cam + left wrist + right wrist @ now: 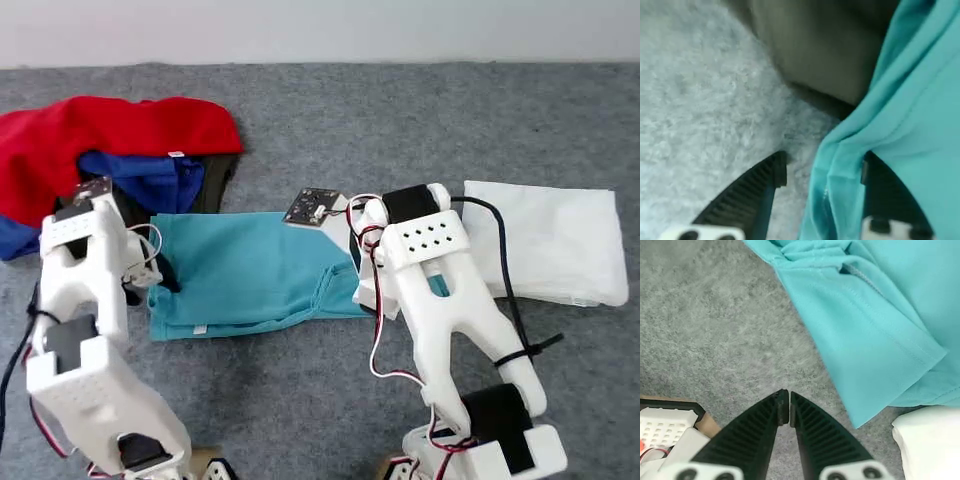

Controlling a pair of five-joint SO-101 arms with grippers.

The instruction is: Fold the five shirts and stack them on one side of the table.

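High view: teal shirt (250, 270) mid-table, white label (200, 329) at its 7 o'clock, print unreadable. L gripper (822, 170) fingers spread astride shirt edge; R gripper (789, 407) fingers pressed together, empty.

Grey table (300, 400) with teal shirt (250, 270), white shirt (550, 250), red-blue heap (100, 145).

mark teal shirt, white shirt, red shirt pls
teal shirt (250, 265), high view, middle of the spread cloth
white shirt (555, 245), high view, middle of its folded top face
red shirt (110, 130), high view, upper part, on top of the heap
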